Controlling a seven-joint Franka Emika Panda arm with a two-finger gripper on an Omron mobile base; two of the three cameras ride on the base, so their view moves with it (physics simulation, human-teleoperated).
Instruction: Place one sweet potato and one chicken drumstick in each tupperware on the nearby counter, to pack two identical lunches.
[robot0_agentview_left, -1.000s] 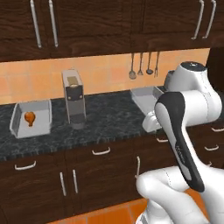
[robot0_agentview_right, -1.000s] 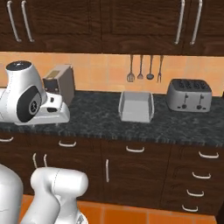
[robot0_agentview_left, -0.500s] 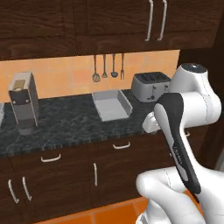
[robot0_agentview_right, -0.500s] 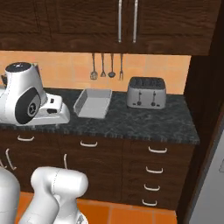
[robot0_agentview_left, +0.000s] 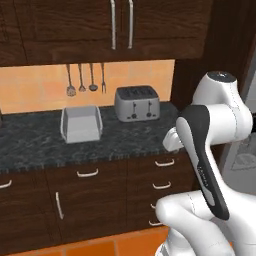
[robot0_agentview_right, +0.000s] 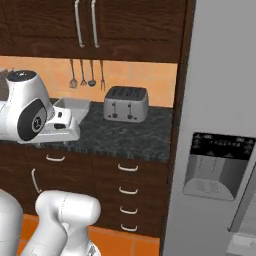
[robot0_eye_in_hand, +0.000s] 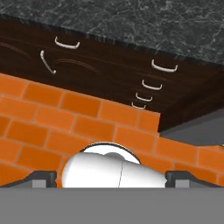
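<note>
Pale-grey plastic: the tupperware (robot0_agentview_left: 80, 123) looks thin-walled, light and stiff, its flared walls smooth and likely slippery; judged from its look alone.
Where it stands: on the desk (robot0_agentview_left: 45, 145), left of the toaster (robot0_agentview_left: 137, 102) and just apart from it; in the right base view the tupperware (robot0_agentview_right: 73, 107) is partly hidden behind the arm.
Contents: nothing seen inside it; no sweet potato or drumstick can be made out here.
Where to take hold: if it needs shifting, pinch one flared wall at the rim; it should slide easily on the speckled stone.
Gripper: the gripper (robot0_eye_in_hand: 111, 177) stands wide, its two dark tips far apart, with nothing between them, pointing down at the orange brick floor (robot0_eye_in_hand: 52, 127).
Further out: utensils (robot0_agentview_left: 85, 80) hang on the orange wall; drawers (robot0_agentview_left: 160, 180) with white handles sit below; a grey fridge (robot0_agentview_right: 220, 130) is at far right.
Progress: judged partway, one drumstick already in the other tupperware.
</note>
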